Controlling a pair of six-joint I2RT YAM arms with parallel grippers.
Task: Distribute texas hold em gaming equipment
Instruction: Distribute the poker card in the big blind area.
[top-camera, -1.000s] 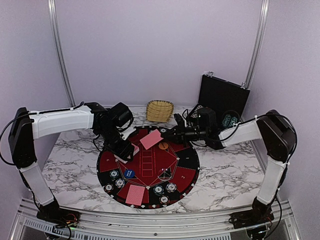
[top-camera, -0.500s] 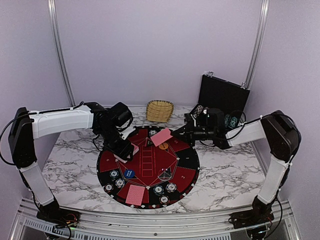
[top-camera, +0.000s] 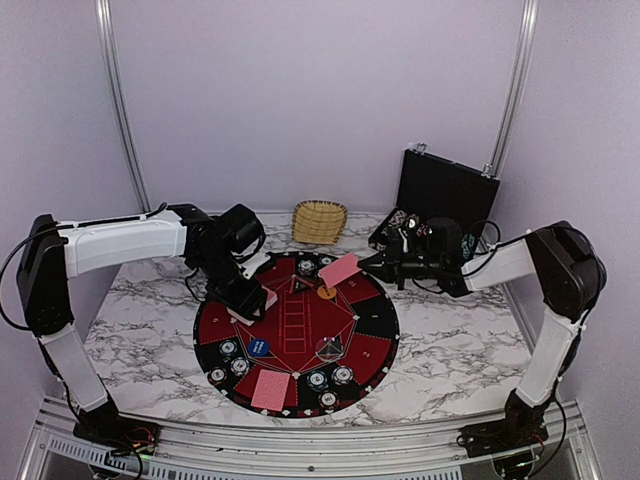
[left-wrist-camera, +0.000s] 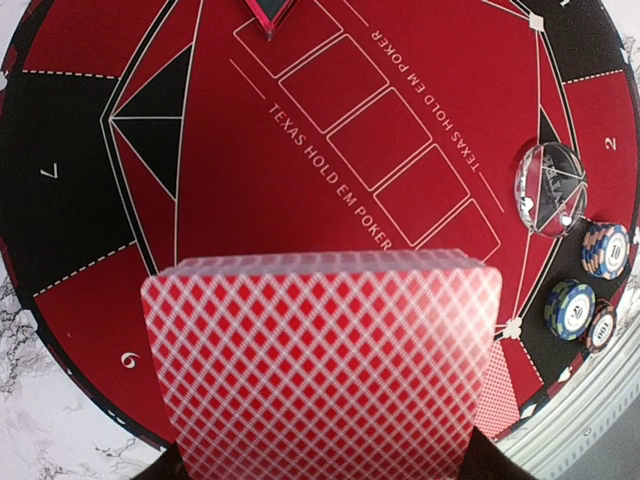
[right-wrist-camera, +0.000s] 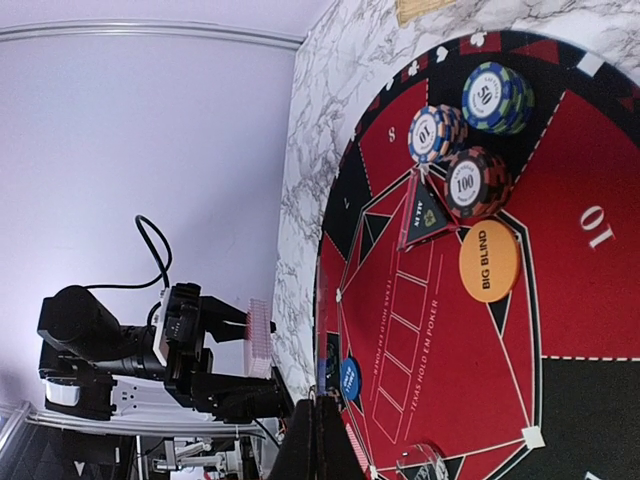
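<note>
Above the mat (top-camera: 375, 320), perhaps one card (top-camera: 341, 268)

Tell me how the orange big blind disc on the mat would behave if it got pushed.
Lying flat, the big blind disc would probably slide, not roll or tip. It looks thin and rigid, so likely light. Its low edge may be hard to pinch off the mat.

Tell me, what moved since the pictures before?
The right end effector, shut on one card, carried it rightward a short way from near the mat's middle toward its far right edge. The left end effector kept holding the deck where it was; chips and discs did not move.
</note>
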